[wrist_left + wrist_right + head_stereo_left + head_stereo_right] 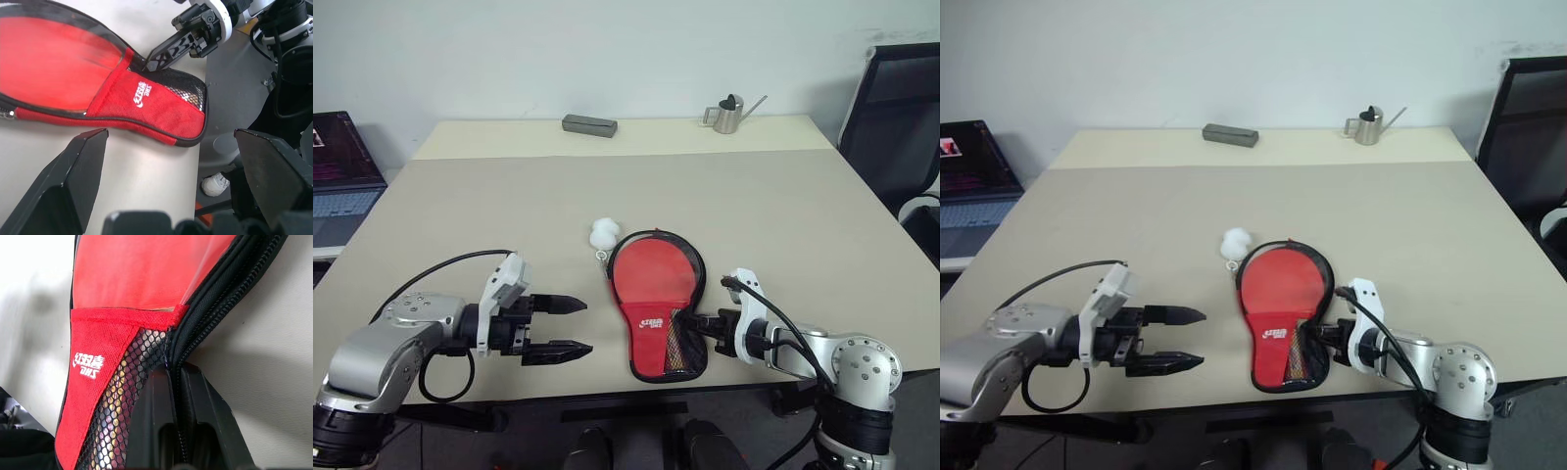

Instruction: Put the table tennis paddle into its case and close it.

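paddle (651,272) lies inside the case (658,338) near the front edge of the desk (783,215), its red face showing through the clear window. the right gripper (700,321) is closed, pinching the case's black zipper edge beside the mesh pocket. the left gripper (570,326) hangs with fingers spread wide, holding nothing, just left of the case. a white ball (604,233) sits touching the case's far rim.
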Available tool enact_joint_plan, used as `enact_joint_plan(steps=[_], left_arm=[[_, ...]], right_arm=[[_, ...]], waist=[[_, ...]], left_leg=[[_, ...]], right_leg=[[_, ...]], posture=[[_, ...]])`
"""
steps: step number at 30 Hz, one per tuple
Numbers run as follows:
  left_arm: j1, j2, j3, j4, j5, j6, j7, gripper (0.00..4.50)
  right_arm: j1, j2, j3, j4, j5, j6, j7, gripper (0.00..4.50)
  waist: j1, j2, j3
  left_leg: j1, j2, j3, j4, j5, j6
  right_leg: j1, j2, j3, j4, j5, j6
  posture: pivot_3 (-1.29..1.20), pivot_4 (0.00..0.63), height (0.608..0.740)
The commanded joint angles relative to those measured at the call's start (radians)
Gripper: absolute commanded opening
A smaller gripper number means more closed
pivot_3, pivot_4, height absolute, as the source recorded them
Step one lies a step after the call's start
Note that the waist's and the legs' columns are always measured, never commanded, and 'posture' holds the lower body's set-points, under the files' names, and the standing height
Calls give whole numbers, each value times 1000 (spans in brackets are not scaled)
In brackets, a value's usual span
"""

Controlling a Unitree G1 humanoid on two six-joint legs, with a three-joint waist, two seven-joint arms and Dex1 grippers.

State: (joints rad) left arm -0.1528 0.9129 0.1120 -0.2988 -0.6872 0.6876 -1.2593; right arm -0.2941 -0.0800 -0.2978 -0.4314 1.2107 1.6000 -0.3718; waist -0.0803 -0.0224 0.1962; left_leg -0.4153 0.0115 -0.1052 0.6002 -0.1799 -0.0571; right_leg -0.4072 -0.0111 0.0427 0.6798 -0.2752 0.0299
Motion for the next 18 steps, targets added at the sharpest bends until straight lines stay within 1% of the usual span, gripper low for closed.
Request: enact_joint_plan(steps=[1,2,4,6,7,8,10,11,12,13,15,18], left_arm=[[-13,0,1,-1,-5,-17,-9,4500],[-13,0,0,-1,-5,-17,-8,4500],[-11,-1,-3,-2,-4,-20,-8,4500],[-11,-3,-6,-2,-3,-22,-7,4500],[-12,-4,-7,-1,-2,-23,-6,4500],[-12,-5,-8,-1,-2,-24,-5,4500],[-14,-9,-12,3,0,-28,-4,4500],[-16,-11,-13,5,0,-30,-4,4500],[-19,-13,-16,7,1,-32,-4,4500],[-22,-15,-19,11,3,-35,-3,4500],[-29,-19,-23,19,5,-40,-2,4500],[-39,-29,-26,27,8,-47,5,4500]], right_arm=[[-4,64,-48,-18,75,14,-100,601],[-12,76,-59,-19,111,0,-144,827],[-19,66,-55,-20,215,-56,-241,1505],[-3,14,-14,-14,345,-137,-340,2207],[10,-30,17,-13,420,-189,-391,2581],[20,-76,51,-12,492,-243,-438,2864],[43,-206,101,-33,603,-317,-461,3534],[55,-263,125,-41,660,-361,-470,3948],[59,-323,142,-51,691,-387,-456,4247],[51,-373,154,-60,698,-398,-418,4247],[21,-435,156,-76,713,-442,-329,4247],[-41,-511,156,-85,623,-460,-159,4247]], waist=[[-1,0,0],[-1,0,0],[-1,0,0],[-1,0,0],[-1,0,0],[-1,0,0],[-2,0,0],[-1,0,0],[0,0,0],[0,0,0],[0,0,0],[-2,0,0]], left_leg=[[0,1,0,0,0,0],[0,1,0,0,0,0],[0,2,0,-1,0,0],[0,2,0,0,0,0],[0,2,0,0,0,0],[0,1,1,0,0,0],[-1,1,1,0,0,0],[-1,1,1,0,0,0],[-1,0,2,-1,0,0],[-1,0,2,-1,0,0],[-1,1,2,-1,0,0],[0,2,2,-1,0,0]], right_leg=[[0,1,0,0,0,0],[0,1,0,0,0,0],[-1,2,0,0,0,-1],[-1,2,1,0,0,-2],[-1,1,1,0,-1,-2],[-1,1,1,0,-1,-2],[-1,0,2,-1,-1,-3],[-1,0,2,-1,-1,-3],[-1,0,2,-1,-1,-3],[-1,0,2,-1,-2,-4],[-1,1,2,-1,-2,-4],[-1,3,3,-1,-2,-4]], posture=[[0,150,740],[0,150,740],[0,150,740],[0,150,740],[0,150,740],[0,150,740],[0,150,740],[0,150,740],[0,150,740],[0,150,740],[0,150,740],[0,150,740]])
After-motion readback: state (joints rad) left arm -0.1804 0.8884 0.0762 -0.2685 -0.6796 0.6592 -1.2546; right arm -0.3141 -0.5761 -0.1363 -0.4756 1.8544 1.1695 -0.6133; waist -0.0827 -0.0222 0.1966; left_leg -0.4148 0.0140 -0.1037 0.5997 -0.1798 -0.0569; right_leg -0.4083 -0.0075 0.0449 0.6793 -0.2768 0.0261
